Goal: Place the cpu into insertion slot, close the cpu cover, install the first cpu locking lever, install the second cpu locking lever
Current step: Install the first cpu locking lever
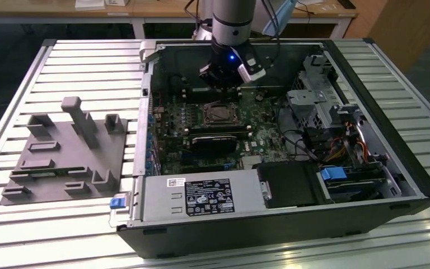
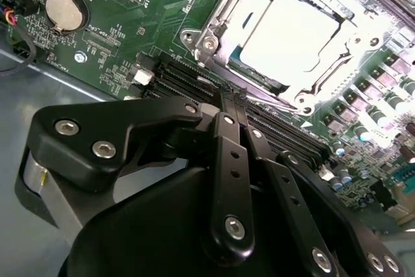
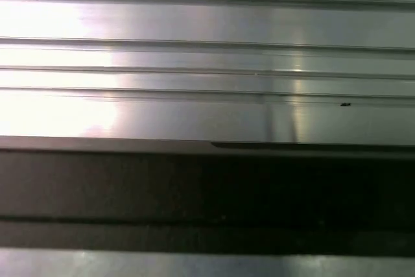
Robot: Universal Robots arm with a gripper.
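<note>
Open space lies directly above the insertion slot (image 1: 219,115), with the end effector (image 1: 221,78) hanging just beyond it. The black fan shroud (image 1: 216,145) crowds its near side, and the drive cage (image 1: 316,103) stands toward the exterior view's right.

A slatted, silvery metal surface (image 1: 65,67) fills the foreground, catching bright glare. Behind it stands a wooden bench (image 1: 155,11) on pale legs, with what may be a wooden panel (image 1: 402,28) at the exterior view's right.
</note>
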